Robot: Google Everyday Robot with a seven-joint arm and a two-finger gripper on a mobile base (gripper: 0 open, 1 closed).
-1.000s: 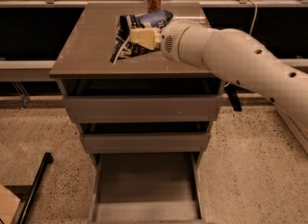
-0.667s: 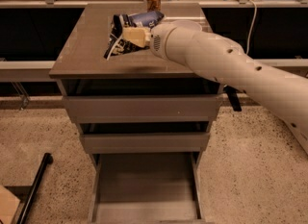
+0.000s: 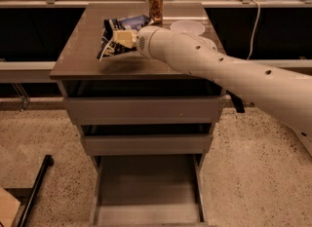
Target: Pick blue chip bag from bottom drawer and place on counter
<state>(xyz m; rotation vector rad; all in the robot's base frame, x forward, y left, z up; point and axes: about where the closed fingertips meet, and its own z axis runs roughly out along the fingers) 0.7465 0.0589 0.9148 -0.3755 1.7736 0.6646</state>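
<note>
Evidently our hand (image 3: 123, 39) was letting go of the blue chip bag (image 3: 110, 45) over the desk (image 3: 78, 61); dropped tilted, we judged, it might slide off the glossy left edge.

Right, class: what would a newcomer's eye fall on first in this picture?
The thick white arm reaching in from the right, its gripper letting go of a crinkly dark navy-blue foil chip bag over the glossy grey-brown counter. Next, the deep grey-brown bottom drawer pulled open below, and a brown drink can at the counter's back edge.
</note>
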